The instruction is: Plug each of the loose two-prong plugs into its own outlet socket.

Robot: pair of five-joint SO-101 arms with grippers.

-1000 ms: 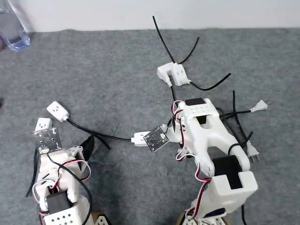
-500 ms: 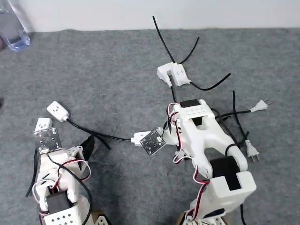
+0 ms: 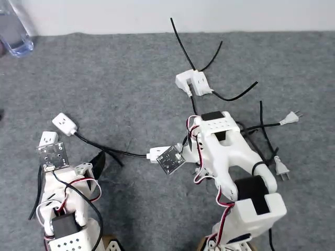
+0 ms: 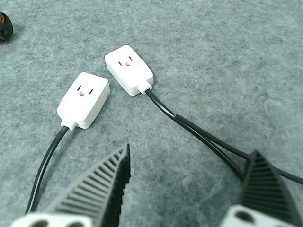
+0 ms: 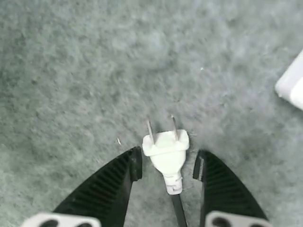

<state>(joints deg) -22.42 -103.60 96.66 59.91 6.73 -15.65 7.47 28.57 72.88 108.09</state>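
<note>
"Starting nearest the arms, what does the right gripper hold?" asks the student.

"Nothing yet," says the tutor. "Its jaws stand partly open either side of a two-prong plug lying flat on the grey carpet, with a narrow gap at each flank and the prongs pointing away from the wrist. That squaring-up, I judge, lets the close fall on the plug's body and leaves the prongs free."

"And the left gripper?"

"Spread wide and empty, above the carpet just short of two outlets: the nearer socket and the farther socket, side by side but apart, faces up, each on a black cable. Probably it is placed there to steady one (a loose socket would slide under a pushing plug)."

"Beyond those?"

"High view: a nearer loose plug and a farther loose plug lie among tangled cables on the right arm's outer side. Farthest, a white pair touch side by side, seemingly already mated, though I cannot confirm it."
</note>
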